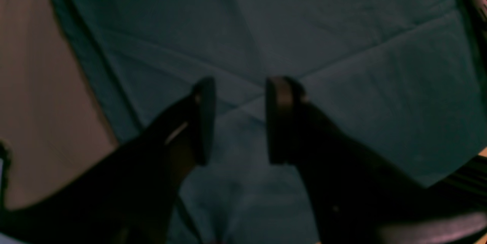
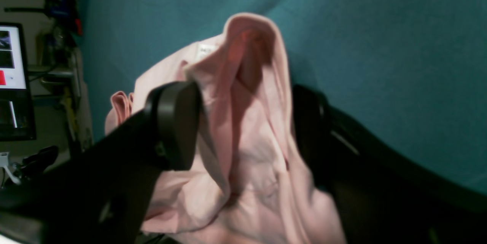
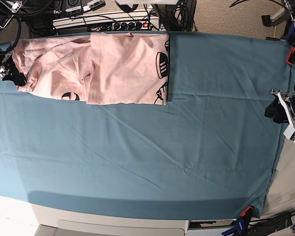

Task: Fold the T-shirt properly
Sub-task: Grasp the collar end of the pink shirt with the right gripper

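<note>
1. Teal cloth sheet (image 3: 177, 147) covers the whole bench, creased in long diagonal lines; beyond its far edge lie a power strip (image 3: 108, 22) and tangled cables on carpet.
2. One T-shirt (image 3: 88, 66), pale pink, lies at the far left corner of the bench in the base view. Part of it is folded flat, with black lettering showing at its edges; the rest is bunched toward the left edge.
3. Two arms, one claw each. The right claw (image 2: 243, 122) has its fingers wide apart with a raised ridge of the pink shirt between them; whether the fingers press the cloth cannot be told. The left claw (image 1: 237, 120) hangs over bare teal sheet, fingers apart, holding nothing.
4. Only the right wrist view shows a lit monitor (image 2: 13, 80) beside the bench and a small white label inside the shirt. The left wrist view shows the sheet's edge against a plain tan floor (image 1: 38, 84).
</note>
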You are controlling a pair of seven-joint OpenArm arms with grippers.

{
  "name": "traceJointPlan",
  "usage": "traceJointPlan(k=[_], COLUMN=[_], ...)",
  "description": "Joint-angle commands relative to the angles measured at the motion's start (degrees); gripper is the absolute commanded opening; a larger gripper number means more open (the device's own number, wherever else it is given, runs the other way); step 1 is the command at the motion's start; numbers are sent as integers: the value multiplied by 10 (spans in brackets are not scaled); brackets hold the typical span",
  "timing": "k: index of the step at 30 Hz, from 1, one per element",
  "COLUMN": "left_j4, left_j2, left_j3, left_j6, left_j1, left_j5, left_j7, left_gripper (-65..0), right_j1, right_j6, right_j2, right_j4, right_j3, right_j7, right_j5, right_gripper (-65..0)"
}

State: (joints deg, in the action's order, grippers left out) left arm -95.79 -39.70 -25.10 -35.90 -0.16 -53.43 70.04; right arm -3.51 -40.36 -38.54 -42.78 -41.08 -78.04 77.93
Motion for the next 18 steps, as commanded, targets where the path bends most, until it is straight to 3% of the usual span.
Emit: traceJointPlan(k=[1, 15, 18], left_j4=[-8, -8, -8], left_j2=[-14, -14, -14], left_j3=[-6, -6, -6], left_j6=[-1, -2, -2], left_j1=[-8, -8, -8], left_j5=[-8, -8, -8], left_j7=[-10, -10, -10], left_gripper=[-413, -413, -413], right_j1=[-2, -5, -8], right_j6=[4, 4, 4], right_j2=[-8, -8, -8], right_j4=[-2, -2, -2], right_j3=[3, 3, 3], right_j7=[-20, -20, -20], right_j5=[-12, 48, 56], right_gripper=[-267, -276, -345])
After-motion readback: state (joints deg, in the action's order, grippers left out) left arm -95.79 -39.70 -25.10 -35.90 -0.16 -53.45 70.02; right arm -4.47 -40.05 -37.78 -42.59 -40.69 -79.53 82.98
